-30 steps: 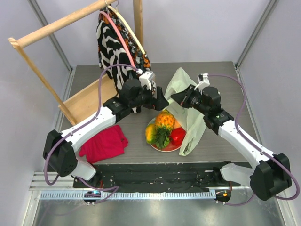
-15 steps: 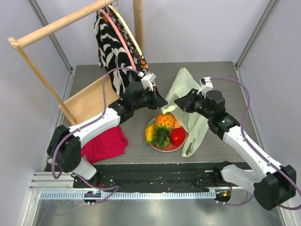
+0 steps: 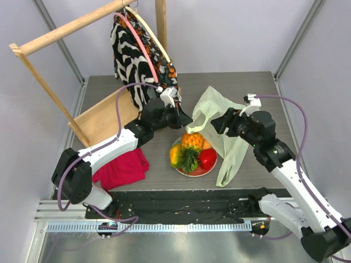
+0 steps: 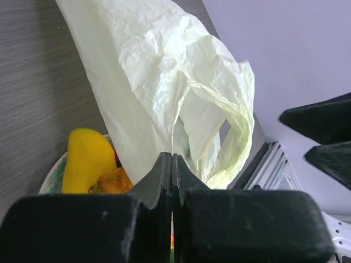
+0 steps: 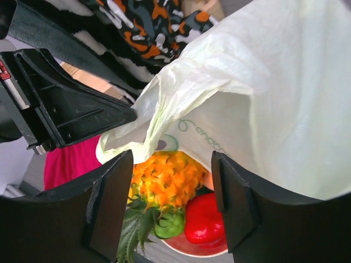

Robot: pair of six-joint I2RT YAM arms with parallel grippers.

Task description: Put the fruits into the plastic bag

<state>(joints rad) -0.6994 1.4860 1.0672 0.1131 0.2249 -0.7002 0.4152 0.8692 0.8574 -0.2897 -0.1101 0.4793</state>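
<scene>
Bag — now in left pincer

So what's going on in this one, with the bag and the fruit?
The left gripper is pinched shut on an edge of the plastic bag, holding it up next to the plate. The right gripper is open close to the bag and grips nothing. The fruits all sit on the plate; none is in the bag yet.

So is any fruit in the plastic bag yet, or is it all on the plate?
Out: the pineapple, yellow mango and red pepper sit on the plate, with the plastic bag held up beside them.
</scene>
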